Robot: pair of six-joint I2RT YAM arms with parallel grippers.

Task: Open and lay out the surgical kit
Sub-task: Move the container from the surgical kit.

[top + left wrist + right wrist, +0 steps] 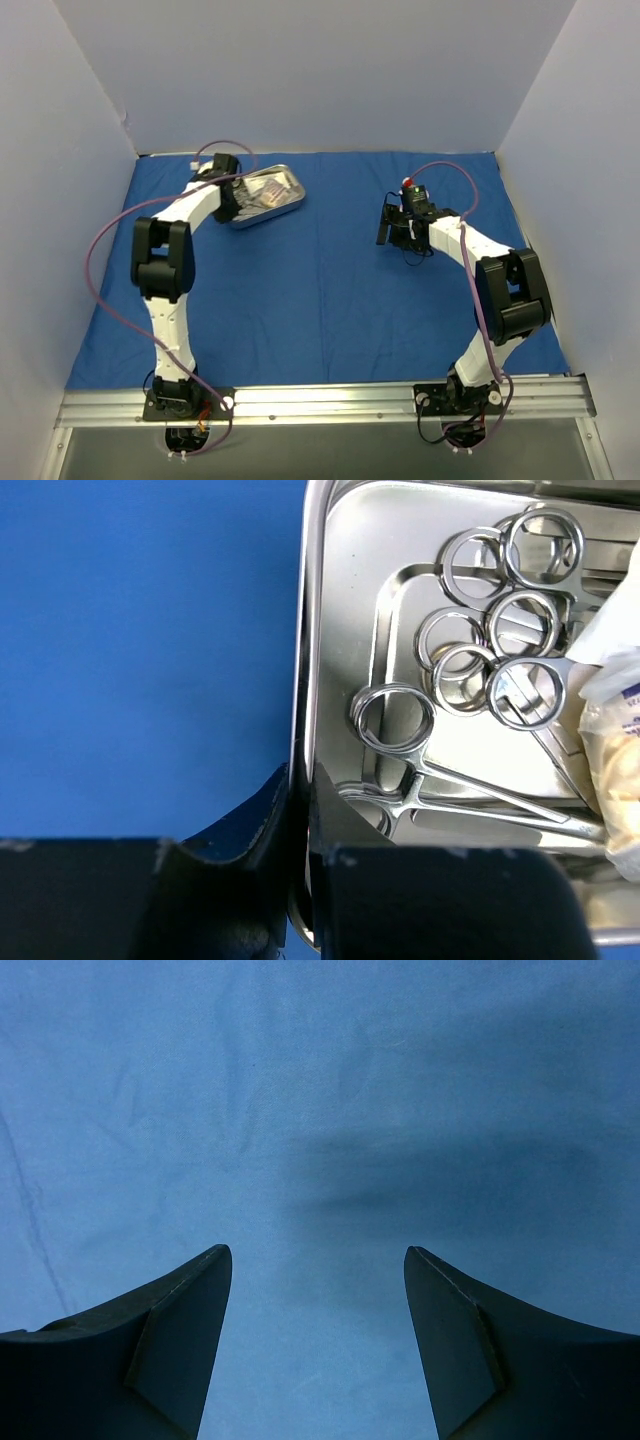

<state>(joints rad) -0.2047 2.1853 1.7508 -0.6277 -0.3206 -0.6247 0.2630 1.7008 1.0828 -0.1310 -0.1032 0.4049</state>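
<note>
The blue cloth wrap (pixel 330 290) lies spread flat over the table. The steel tray (pixel 284 207) sits on it at the back left. My left gripper (pixel 298 780) is shut on the tray's rim (pixel 304 660), one finger outside, one inside. In the tray lie several silver scissor-like instruments (pixel 500 650) with ring handles, and clear packets (pixel 615 750) at the right edge. The tweezers are not clearly distinguishable. My right gripper (pixel 318 1260) is open and empty over bare blue cloth (pixel 320 1110), at the right of the table (pixel 392 228).
White walls close in the back and both sides. The cloth's front edge ends near the metal rail (pixel 330 400) where the arm bases stand. Purple cables loop off both arms.
</note>
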